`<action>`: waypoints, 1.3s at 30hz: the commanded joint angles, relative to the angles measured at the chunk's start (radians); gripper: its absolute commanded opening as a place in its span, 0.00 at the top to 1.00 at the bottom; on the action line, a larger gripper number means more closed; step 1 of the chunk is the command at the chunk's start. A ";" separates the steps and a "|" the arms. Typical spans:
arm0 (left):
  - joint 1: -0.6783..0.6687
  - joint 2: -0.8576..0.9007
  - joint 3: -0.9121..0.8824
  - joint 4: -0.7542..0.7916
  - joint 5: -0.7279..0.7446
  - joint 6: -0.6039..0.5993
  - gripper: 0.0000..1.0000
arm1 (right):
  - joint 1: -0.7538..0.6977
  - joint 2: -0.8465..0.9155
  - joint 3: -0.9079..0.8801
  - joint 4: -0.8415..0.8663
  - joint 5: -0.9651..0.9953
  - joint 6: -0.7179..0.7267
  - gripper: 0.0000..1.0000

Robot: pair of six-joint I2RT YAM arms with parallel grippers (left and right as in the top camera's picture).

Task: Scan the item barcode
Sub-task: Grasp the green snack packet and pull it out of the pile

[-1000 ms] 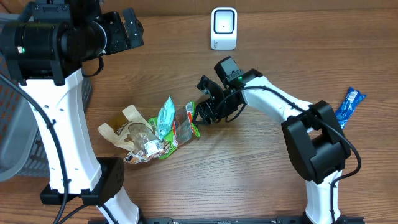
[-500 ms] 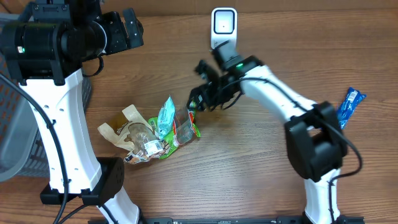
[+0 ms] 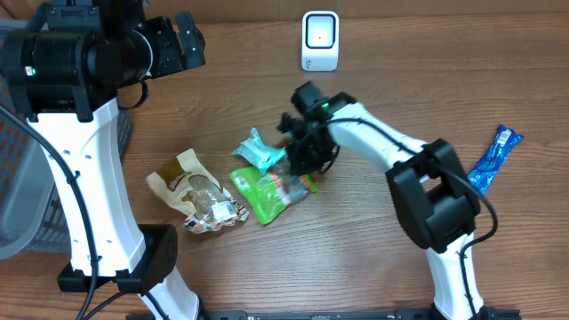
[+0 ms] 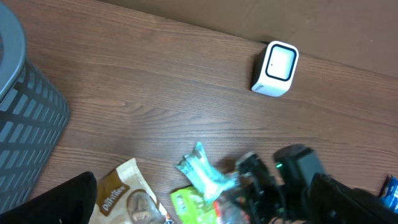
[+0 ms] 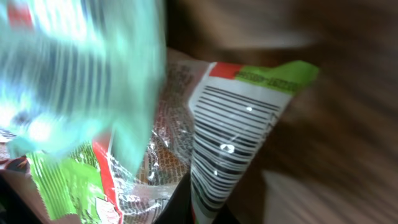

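While left jaws gape, right jaws pinch one green packet (image 3: pixel 262 196) of four.

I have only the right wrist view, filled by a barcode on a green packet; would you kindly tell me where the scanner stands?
Observer: The white scanner stands at the table's far edge, beyond the right gripper and well apart from it.
Operator: Thank you. What lies around the green packet?
Observer: A teal packet lies at the far edge of the green packet, and a brown pouch lies apart on the left arm's side.
Operator: And the left gripper?
Observer: The left gripper hangs open and empty, raised over the far left of the table.
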 commanded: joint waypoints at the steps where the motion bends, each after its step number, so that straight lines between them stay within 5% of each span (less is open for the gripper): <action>1: -0.002 0.000 -0.001 0.002 -0.003 0.019 0.00 | -0.103 -0.082 -0.013 -0.033 0.076 -0.052 0.96; 10: -0.002 0.000 -0.001 0.002 -0.003 0.019 0.00 | -0.114 -0.190 -0.014 -0.191 0.213 -0.346 0.95; 12: -0.002 0.000 -0.001 0.002 -0.003 0.019 0.00 | -0.114 -0.190 -0.013 -0.183 0.302 -0.340 0.86; 13: -0.002 0.000 -0.001 0.002 -0.003 0.019 0.00 | -0.114 -0.192 0.007 -0.183 0.340 -0.286 0.68; 14: -0.002 0.000 -0.001 0.002 -0.003 0.019 0.00 | -0.116 -0.192 0.024 -0.183 0.356 -0.242 0.65; 18: -0.002 0.000 -0.001 0.002 -0.003 0.019 0.00 | -0.168 -0.192 0.206 -0.259 0.357 0.098 0.29; 20: -0.002 0.000 -0.001 0.002 -0.003 0.019 0.00 | -0.220 -0.192 0.259 -0.374 0.219 0.281 0.20; 30: -0.002 0.000 -0.001 0.002 -0.003 0.019 0.00 | -0.270 -0.200 -0.160 -0.352 -0.072 0.300 0.27; 39: -0.002 0.000 -0.001 0.002 -0.003 0.019 0.00 | -0.270 -0.225 -0.345 0.073 -0.056 0.536 0.26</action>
